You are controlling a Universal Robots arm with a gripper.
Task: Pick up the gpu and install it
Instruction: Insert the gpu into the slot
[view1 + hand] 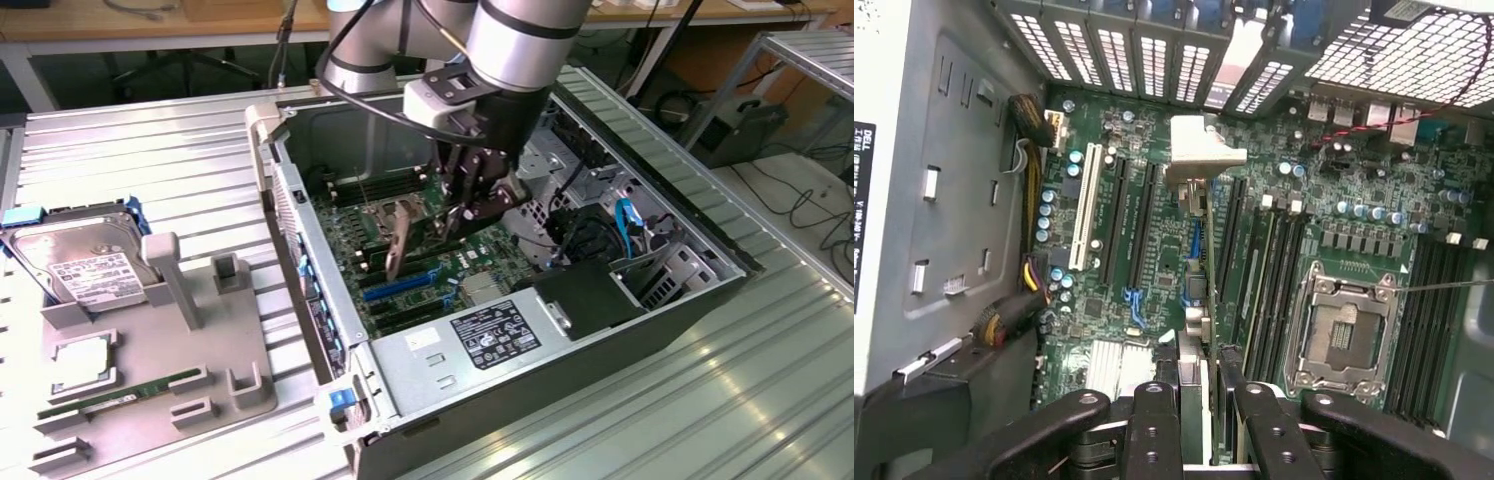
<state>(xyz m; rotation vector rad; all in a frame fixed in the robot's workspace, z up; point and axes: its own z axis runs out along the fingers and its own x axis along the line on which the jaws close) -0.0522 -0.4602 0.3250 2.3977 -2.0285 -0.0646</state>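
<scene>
Grey tray (147, 400): nearest, on the exterior view's left; holds a green memory stick (120, 396), a CPU chip (83, 362) and, at its far end, a silver hard drive (78, 262) w/ white label.
Metal table (747, 380): ribbed, under tray and PC case.
PC case (534, 390): open side up, silver PSU (494, 332) at the near end, motherboard (441, 270) exposed beyond it.
GPU (400, 240): held edge-on, upright inside the case, over the motherboard; lower edge looks to sit among the slots, can't tell if seated. In the wrist view the card (1194, 300) runs away from the cam betw. the fingers (1152, 430), its pale bracket end (1199, 155) by the rear slot covers (1154, 60).
Gripper (461, 215): down inside the case, jaws part-closed, clamped on the gpu's top edge.
CPU socket (1346, 335): open, empty, just beside the card; RAM slots (1279, 290) betw. them.
Arm (514, 50): comes down from the far side, above the case.
Benches (160, 20): far bkgd.
</scene>
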